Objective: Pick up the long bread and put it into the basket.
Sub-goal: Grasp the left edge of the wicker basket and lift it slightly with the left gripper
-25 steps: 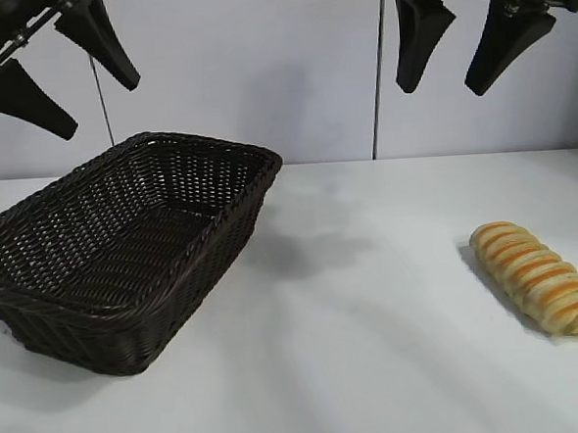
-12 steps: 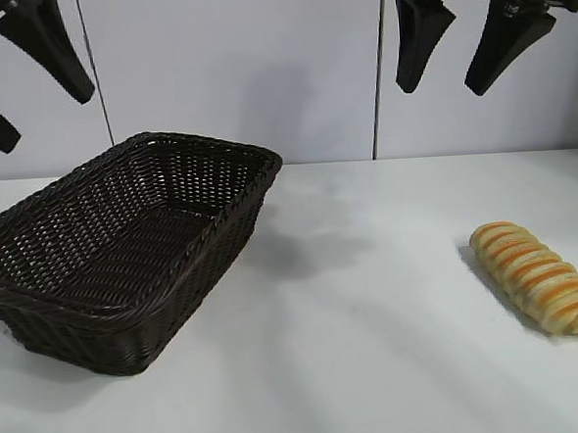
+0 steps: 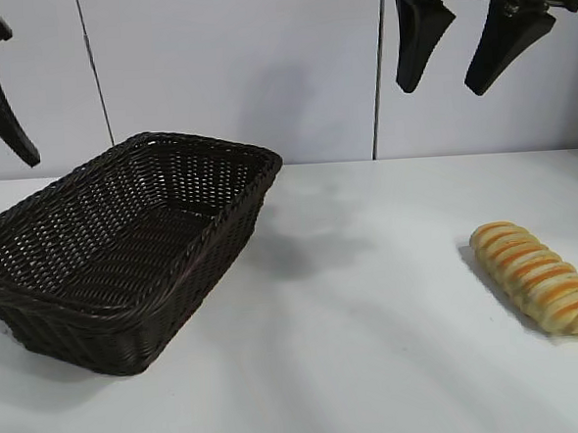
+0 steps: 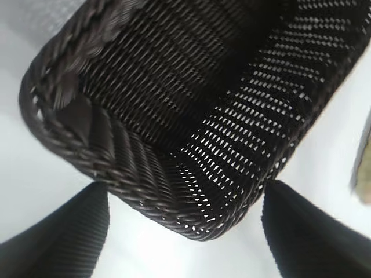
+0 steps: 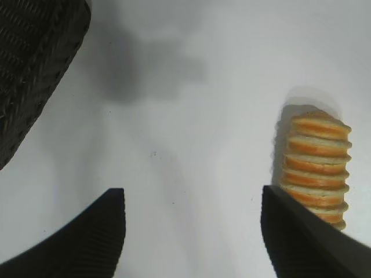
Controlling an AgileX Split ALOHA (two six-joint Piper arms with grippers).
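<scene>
The elongated golden-yellow ridged long bread [image 3: 539,277] lies on the white table [image 3: 376,349], well apart from the dark brown woven wicker basket [image 3: 124,248], its long axis running obliquely toward the camera. The right pincer [image 3: 473,40] hangs above it — jaws wide, empty — the nearer arm. The left pincer [image 4: 185,231], also wide, is cut off at the exterior view's edge.

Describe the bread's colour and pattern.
The bread is golden-yellow with orange-brown crosswise stripes on ridged segments; the right wrist view shows it best.

Lab bench, white table [image 3: 377,368] (plain wall [image 3: 260,71])
</scene>
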